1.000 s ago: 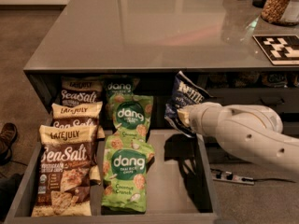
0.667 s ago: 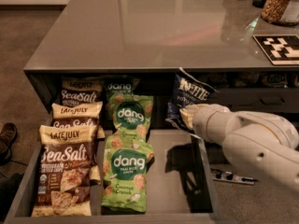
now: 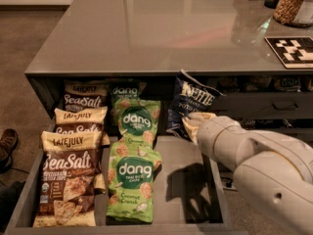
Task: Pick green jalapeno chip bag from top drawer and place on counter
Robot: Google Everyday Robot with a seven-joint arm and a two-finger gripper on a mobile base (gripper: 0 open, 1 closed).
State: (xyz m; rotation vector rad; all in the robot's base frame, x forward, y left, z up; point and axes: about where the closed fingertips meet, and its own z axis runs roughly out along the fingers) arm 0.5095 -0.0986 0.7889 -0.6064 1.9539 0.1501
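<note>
The dark navy "Kettle" chip bag (image 3: 194, 101) hangs tilted in the air over the right back part of the open top drawer (image 3: 216, 182), its top just under the counter's front edge. My gripper (image 3: 192, 123) is shut on the bag's lower edge and comes in from the right on the pale arm (image 3: 259, 165). The bag's shadow falls on the bare drawer floor (image 3: 188, 185). The glossy grey counter (image 3: 161, 28) spreads above and behind the drawer.
Bright green "dang" bags (image 3: 131, 180) lie in the drawer's middle, brown-and-cream "Sea Salt" bags (image 3: 68, 177) on its left. A black-and-white marker card (image 3: 293, 50) and a jar (image 3: 291, 4) stand on the counter's right. A narrower drawer with a bar handle (image 3: 286, 105) is to the right. A shoe (image 3: 7, 146) is on the floor at left.
The gripper has risen with the Kettle bag, lifting it a little higher above the drawer floor toward the counter's edge. The other bags have not moved.
</note>
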